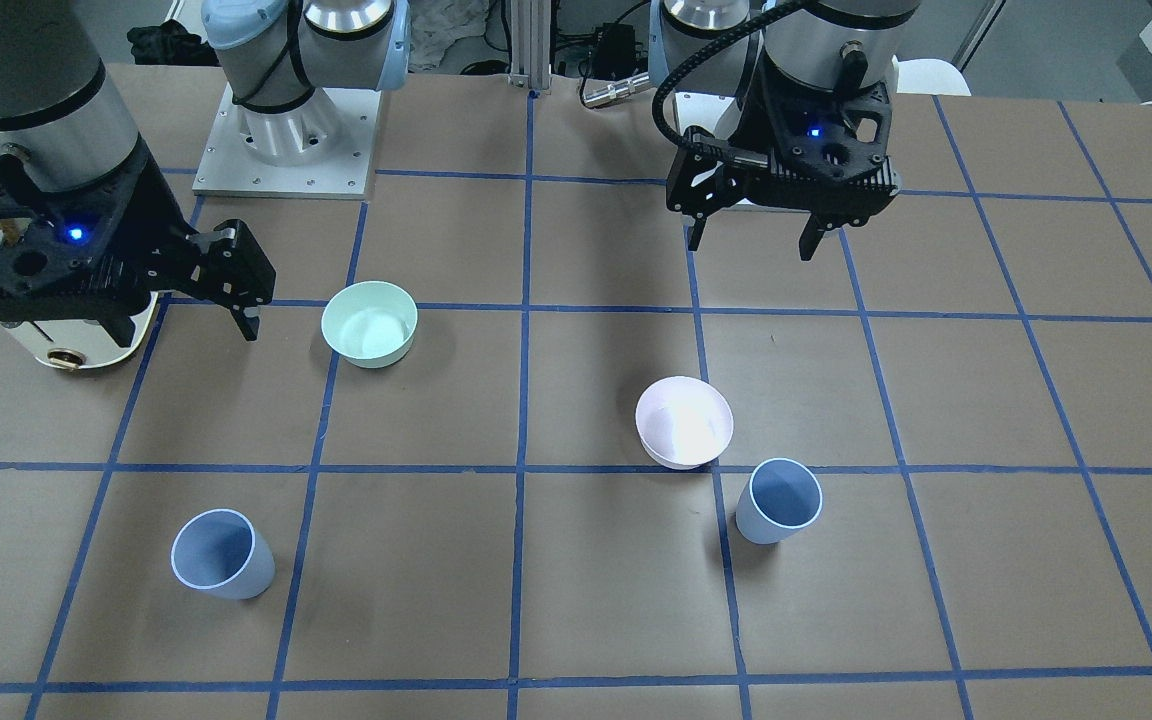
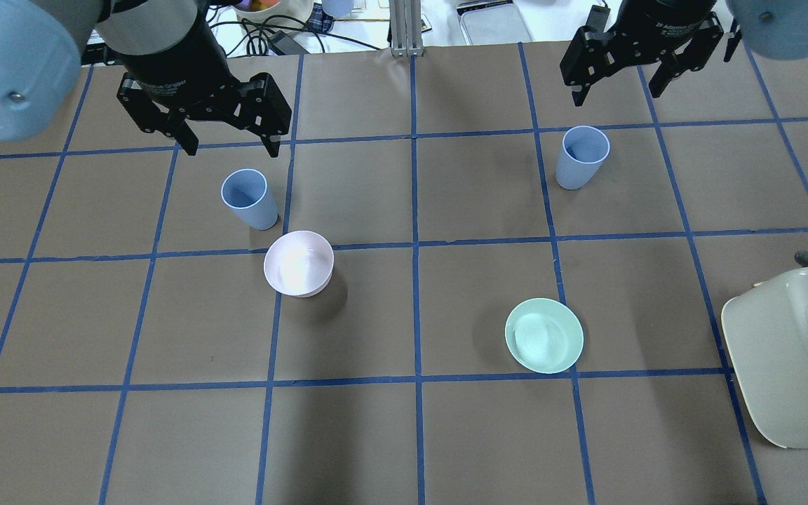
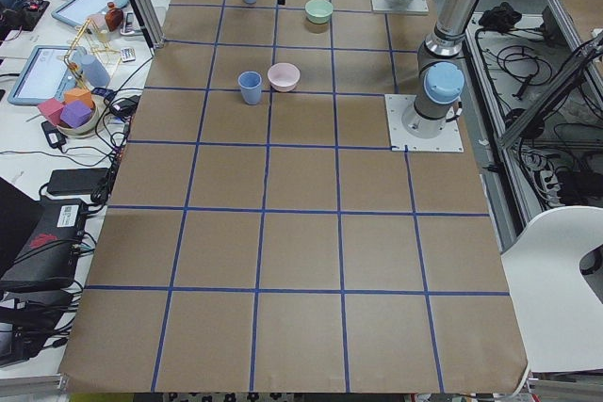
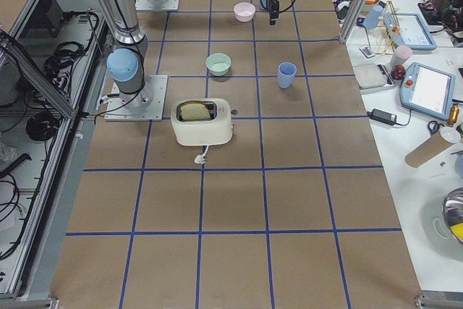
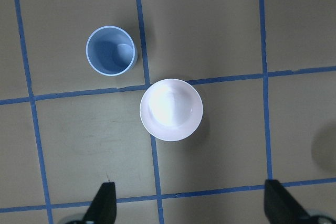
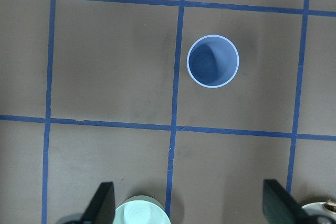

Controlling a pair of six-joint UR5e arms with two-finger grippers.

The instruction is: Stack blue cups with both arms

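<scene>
Cups [image 2: 250, 200] [image 2: 583, 158] upright, apart — pink bowl [image 2: 298, 263] beside one

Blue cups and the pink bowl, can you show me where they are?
left blue cup [image 2: 245, 193]: overhead view, on its dark inside.
right blue cup [image 2: 584, 151]: overhead view, on its dark inside.
pink bowl [image 2: 299, 263]: overhead view, middle of its hollow.

Left cup [image 2: 250, 198]: pink bowl [image 2: 299, 263] just beside it on robot side, not touching; other sides open. Right cup [image 2: 583, 156]: bare counter [image 2: 446, 196] all round; green bowl [image 2: 544, 335] and toaster [image 2: 783, 365] well apart from it.
</scene>
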